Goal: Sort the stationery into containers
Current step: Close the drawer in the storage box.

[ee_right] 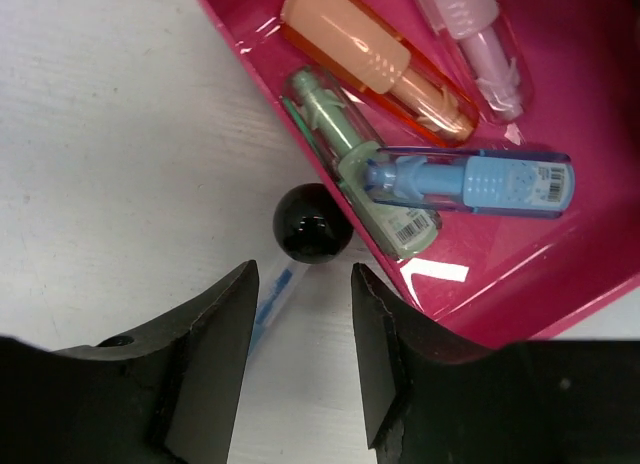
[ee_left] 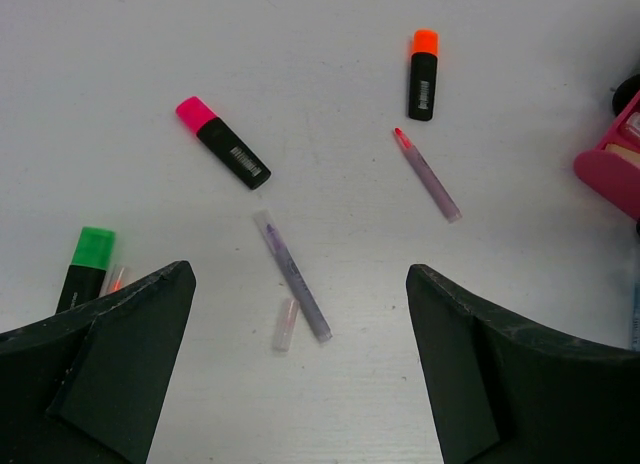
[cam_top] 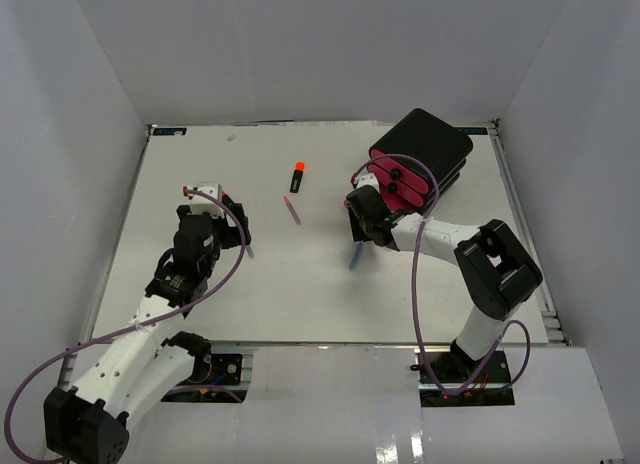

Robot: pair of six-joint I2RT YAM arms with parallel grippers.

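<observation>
The containers are a black box [cam_top: 425,144] with pink drawer fronts [cam_top: 400,181]. One pink drawer [ee_right: 560,284] is pulled out and holds an orange pen [ee_right: 380,64], a pink pen [ee_right: 470,34], a green pen [ee_right: 360,169] and a blue pen [ee_right: 480,182]. My right gripper [ee_right: 304,274] is open and empty, just short of the drawer's black knob [ee_right: 312,222], above a blue pen [ee_right: 275,299] on the table. My left gripper [ee_left: 298,272] is wide open over a purple pen [ee_left: 293,275] and a small clear cap [ee_left: 285,324].
On the table lie a pink-capped highlighter [ee_left: 222,143], an orange-capped highlighter [ee_left: 422,76], a green-capped highlighter [ee_left: 88,266] partly behind my left finger, and a thin pink pen [ee_left: 428,174]. White walls enclose the table [cam_top: 300,294] on three sides.
</observation>
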